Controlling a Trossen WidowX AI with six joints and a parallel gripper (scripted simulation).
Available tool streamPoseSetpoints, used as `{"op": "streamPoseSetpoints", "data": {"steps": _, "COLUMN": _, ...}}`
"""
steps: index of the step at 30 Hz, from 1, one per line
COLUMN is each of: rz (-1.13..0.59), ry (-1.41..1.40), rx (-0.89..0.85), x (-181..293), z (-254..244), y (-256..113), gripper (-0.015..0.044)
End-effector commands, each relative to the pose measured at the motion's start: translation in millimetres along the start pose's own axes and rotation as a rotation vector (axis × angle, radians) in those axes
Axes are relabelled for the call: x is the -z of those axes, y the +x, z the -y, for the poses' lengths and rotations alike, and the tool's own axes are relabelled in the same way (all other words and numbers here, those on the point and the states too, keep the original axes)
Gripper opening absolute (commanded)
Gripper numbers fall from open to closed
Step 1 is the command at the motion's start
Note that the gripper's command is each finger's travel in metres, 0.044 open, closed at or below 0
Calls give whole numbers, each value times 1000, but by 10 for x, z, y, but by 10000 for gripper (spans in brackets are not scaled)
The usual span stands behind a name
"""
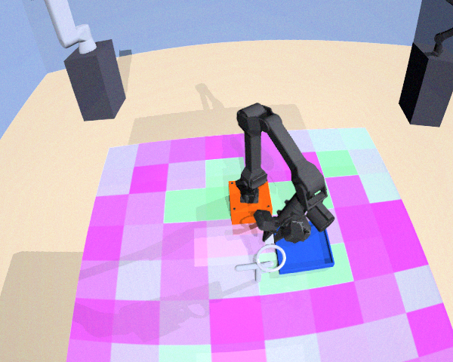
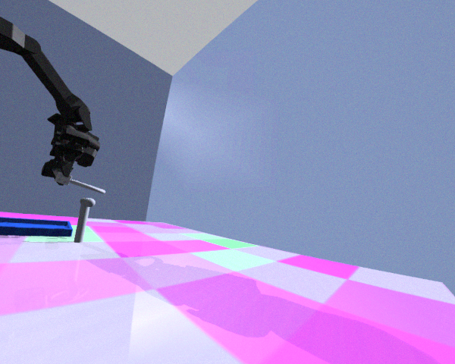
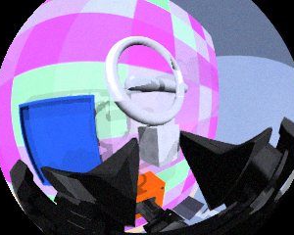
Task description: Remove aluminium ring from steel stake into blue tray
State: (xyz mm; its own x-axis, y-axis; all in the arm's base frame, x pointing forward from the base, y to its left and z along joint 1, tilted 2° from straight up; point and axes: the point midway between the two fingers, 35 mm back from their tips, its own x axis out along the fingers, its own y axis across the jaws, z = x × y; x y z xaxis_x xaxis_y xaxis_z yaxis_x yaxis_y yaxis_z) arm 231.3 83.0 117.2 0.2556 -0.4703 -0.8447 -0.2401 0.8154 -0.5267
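The pale aluminium ring (image 1: 284,258) (image 2: 87,186) (image 3: 157,118) is off the stake and held in the air, slightly tilted. My gripper (image 1: 269,237) (image 2: 63,180) (image 3: 158,139) is shut on its block-like welded tab. The steel stake (image 1: 257,274) (image 2: 81,225) stands upright with nothing around its foot. Its cross-bar (image 1: 244,267) (image 2: 87,202) (image 3: 141,84) lies below the ring, with a visible gap in the exterior view. The blue tray (image 1: 304,257) (image 2: 27,230) (image 3: 59,142) is empty and sits flat beside the stake, lower than the ring.
The orange base block (image 1: 238,215) (image 3: 156,187) carries the arm, behind the stake and tray. The arm's wrist hangs over the tray's back left corner in the top view. Two dark pedestals (image 1: 96,85) (image 1: 427,93) with other arms stand far back.
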Motion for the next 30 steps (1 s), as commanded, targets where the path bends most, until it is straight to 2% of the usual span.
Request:
{"op": "streamPoseSetpoints", "data": {"steps": 1, "rz": 22, "ry": 60, "rx": 56, "x": -27, "z": -2, "y": -72, "gripper": 0}}
{"op": "streamPoseSetpoints", "data": {"steps": 8, "rz": 59, "ry": 133, "rx": 123, "x": -50, "z": -23, "y": -164, "gripper": 0}}
{"op": "streamPoseSetpoints", "data": {"steps": 13, "rz": 48, "ry": 115, "rx": 104, "x": -33, "z": -60, "y": -143, "gripper": 0}}
{"op": "streamPoseSetpoints", "data": {"steps": 18, "rz": 51, "ry": 135, "rx": 55, "x": 78, "z": -757, "y": -222, "gripper": 0}}
{"op": "streamPoseSetpoints", "data": {"steps": 25, "rz": 48, "ry": 131, "rx": 99, "x": 584, "z": -1715, "y": -218, "gripper": 0}}
{"op": "streamPoseSetpoints", "data": {"steps": 30, "rz": 51, "ry": 131, "rx": 110, "x": 669, "z": -1812, "y": -206, "gripper": 0}}
